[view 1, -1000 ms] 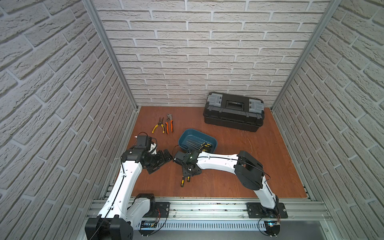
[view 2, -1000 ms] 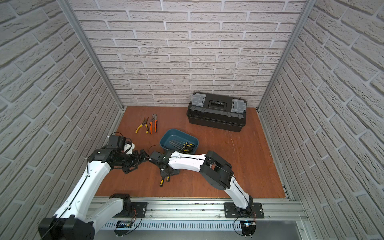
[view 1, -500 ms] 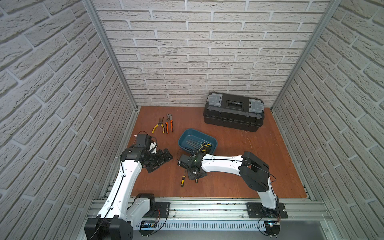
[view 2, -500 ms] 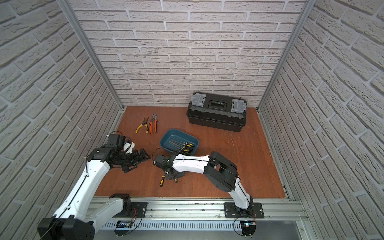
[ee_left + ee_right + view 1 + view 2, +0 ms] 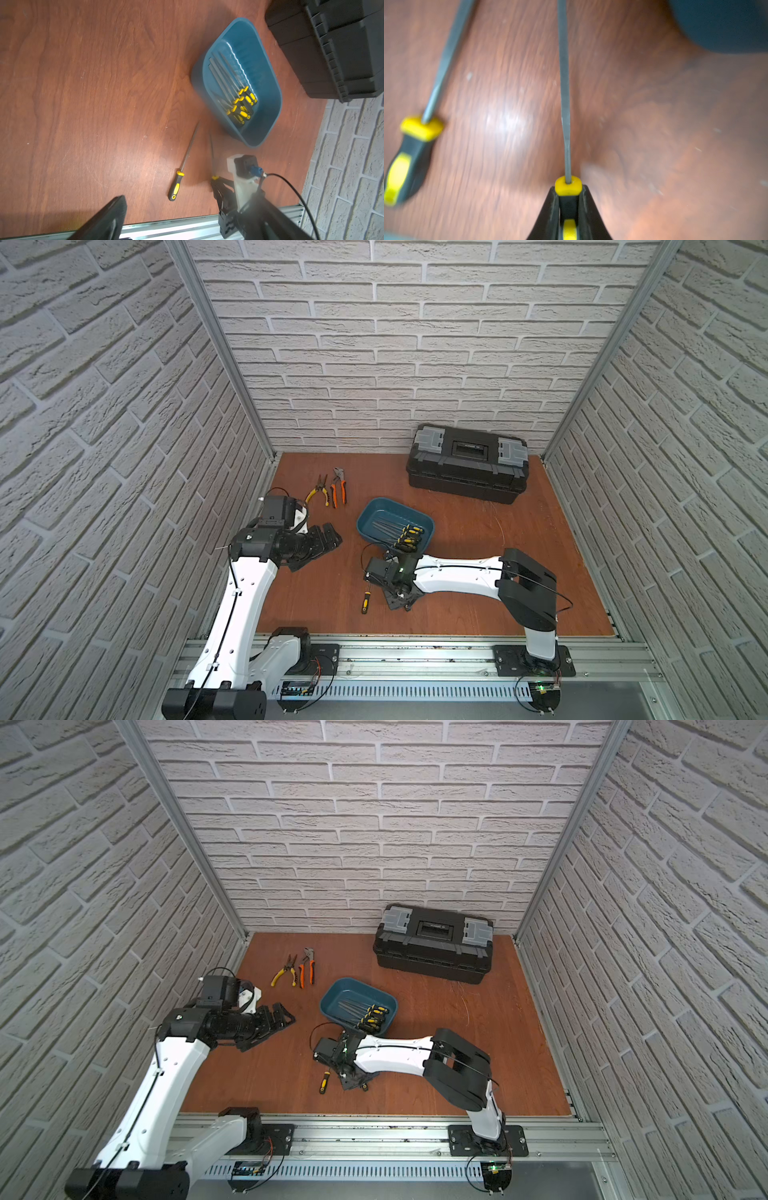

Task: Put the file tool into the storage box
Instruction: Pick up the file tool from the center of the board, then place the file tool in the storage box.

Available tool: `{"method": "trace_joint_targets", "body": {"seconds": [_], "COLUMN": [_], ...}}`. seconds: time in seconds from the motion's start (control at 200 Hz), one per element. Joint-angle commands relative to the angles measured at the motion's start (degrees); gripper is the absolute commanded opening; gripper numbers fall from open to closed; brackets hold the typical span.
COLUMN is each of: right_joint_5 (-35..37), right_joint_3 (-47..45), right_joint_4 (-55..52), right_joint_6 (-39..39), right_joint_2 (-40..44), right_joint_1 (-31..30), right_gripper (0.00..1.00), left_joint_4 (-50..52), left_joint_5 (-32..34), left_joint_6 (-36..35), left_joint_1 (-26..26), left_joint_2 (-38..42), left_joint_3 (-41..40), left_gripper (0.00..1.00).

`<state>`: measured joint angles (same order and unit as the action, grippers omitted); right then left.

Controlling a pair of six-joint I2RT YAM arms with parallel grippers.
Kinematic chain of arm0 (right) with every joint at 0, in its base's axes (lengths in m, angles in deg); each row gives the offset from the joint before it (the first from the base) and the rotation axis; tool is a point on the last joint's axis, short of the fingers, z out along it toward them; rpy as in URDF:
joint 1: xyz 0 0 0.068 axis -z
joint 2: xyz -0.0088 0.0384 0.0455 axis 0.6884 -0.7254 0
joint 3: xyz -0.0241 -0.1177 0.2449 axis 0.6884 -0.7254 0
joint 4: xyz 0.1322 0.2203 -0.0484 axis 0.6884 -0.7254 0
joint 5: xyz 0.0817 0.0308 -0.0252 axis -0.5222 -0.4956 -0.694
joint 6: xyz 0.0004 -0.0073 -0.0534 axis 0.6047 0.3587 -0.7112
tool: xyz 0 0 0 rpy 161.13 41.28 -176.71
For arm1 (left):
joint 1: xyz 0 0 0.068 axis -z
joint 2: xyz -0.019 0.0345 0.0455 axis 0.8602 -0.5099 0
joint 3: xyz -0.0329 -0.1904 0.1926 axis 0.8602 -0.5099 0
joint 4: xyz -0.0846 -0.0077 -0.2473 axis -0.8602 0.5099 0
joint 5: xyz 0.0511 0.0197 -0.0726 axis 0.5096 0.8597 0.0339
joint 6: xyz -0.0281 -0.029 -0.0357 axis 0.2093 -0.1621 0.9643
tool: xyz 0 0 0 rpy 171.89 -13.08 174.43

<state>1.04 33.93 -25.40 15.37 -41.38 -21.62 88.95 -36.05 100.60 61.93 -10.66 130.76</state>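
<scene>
Now my right gripper (image 5: 568,193) is closed tight on the yellow-black handle of the file tool (image 5: 564,83). The long shaft points straight forward from the jaws, toward the storage box (image 5: 380,514) just ahead. A second file (image 5: 188,151) lies beside on the table. My left gripper (image 5: 328,533) stands open and empty.

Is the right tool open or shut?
Shut on a file: in the right wrist view the right tool clamps its black-and-yellow handle from both sides.

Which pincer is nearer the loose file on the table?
Right. The right pincer, gripping a second file, sits beside the loose file; the left pincer hangs farther off, nearer the pliers.
</scene>
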Motion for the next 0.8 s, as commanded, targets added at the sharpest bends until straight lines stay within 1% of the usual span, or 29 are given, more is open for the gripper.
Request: {"method": "trace_joint_targets", "body": {"seconds": [0.0,0.105,0.185,0.245,0.345,0.475,0.59,0.7,0.795], "right_joint_5": [-1.4,-3.6,-4.5,-5.3,-9.2,-13.2,-15.8,-19.0,-19.8], "right_joint_3": [1.0,4.5,7.9,10.3,13.9,21.5,27.0,31.2,34.4], "right_joint_4": [0.3,-2.0,-4.5,-6.0,-7.0,-9.8,-10.8,-11.0,-11.6], "right_joint_6": [-8.0,-13.9,-17.9,-20.7,-25.5,-32.5,-38.3,-42.1,-45.4], "right_joint_2": [7.4,9.0,9.3,9.3,8.4,3.9,-1.3,-7.2,-10.9], "right_joint_1": [-0.3,0.5,2.3,4.5,9.5,15.6,19.9,23.0,23.9], "right_gripper": [0.13,0.13,0.13,0.14,0.15,0.15,0.15,0.15,0.15], "left_joint_4": [-0.2,-2.1,-3.9,-5.4,-7.0,-7.4,-6.3,-5.4,-5.8], "left_joint_5": [-0.2,-2.0,-2.9,-3.1,-3.9,-5.4,-5.7,-5.3,-5.0], "left_joint_6": [0.0,0.5,0.8,0.9,0.8,0.3,-1.1,-1.3,-0.7], "left_joint_1": [0.3,0.4,0.3,0.3,0.1,0.2,0.8,1.4,2.1], "left_joint_2": [-1.4,-4.3,-7.5,-10.3,-16.1,-24.0,-29.4,-32.4,-33.3], "left_joint_3": [3.9,7.2,9.8,11.8,16.3,23.8,28.4,30.1,29.8], "left_gripper": [0.98,0.98,0.98,0.98,0.98,0.98,0.98,0.98,0.98]}}
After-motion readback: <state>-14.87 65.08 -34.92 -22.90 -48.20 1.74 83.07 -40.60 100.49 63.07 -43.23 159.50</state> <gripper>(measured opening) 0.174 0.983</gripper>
